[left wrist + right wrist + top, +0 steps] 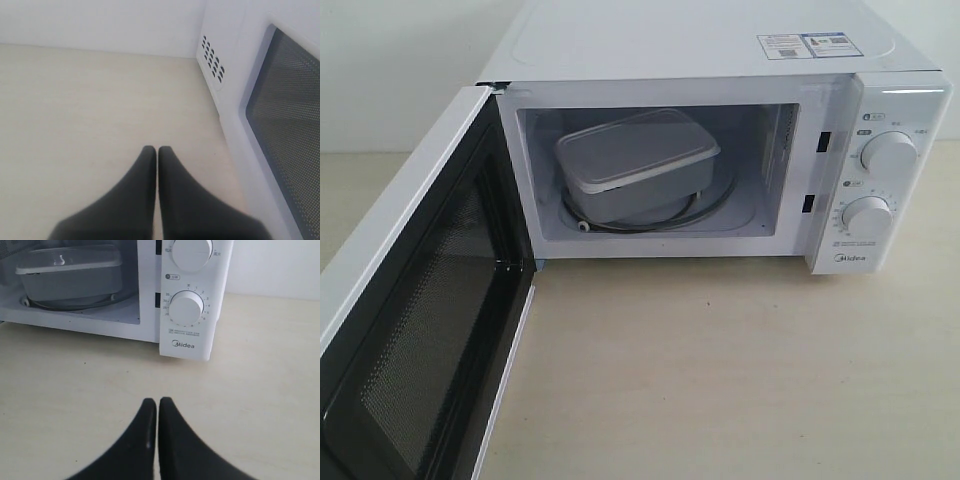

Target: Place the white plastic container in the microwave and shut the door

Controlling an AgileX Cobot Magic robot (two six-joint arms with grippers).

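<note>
At the far left, the left claw (157, 152) hangs over the pale wood-grain counter (75, 125). Its two black fingers are pressed together tip to tip with nothing between them. Just beside it stands the outer face of the white door (410, 330), with its dark mesh window along the edge of the left wrist view. A patch of small dark vent slots (212, 62) shows on the microwave's white side behind it.

In the exterior view this door is swung wide on its left hinge, its black inner frame and mesh turned toward the camera. To its right, the white boxy Midea microwave (720, 40) sits on the counter with its cavity exposed. Inside, the translucent-white rectangular plastic container (635, 160), flat rimmed lid on, rests on the turntable slightly askew to the cavity walls. A dark ring (705, 212) shows beneath it. Two stickers (810, 45) lie on the oven's top toward the right.

Further right, the control panel carries an upper round white dial (888, 155) and a lower round white dial (868, 215). In front of that panel, the right claw (158, 402) hovers above the counter, apart from the oven. Its black fingers are likewise squeezed together, gripping nothing.
</note>
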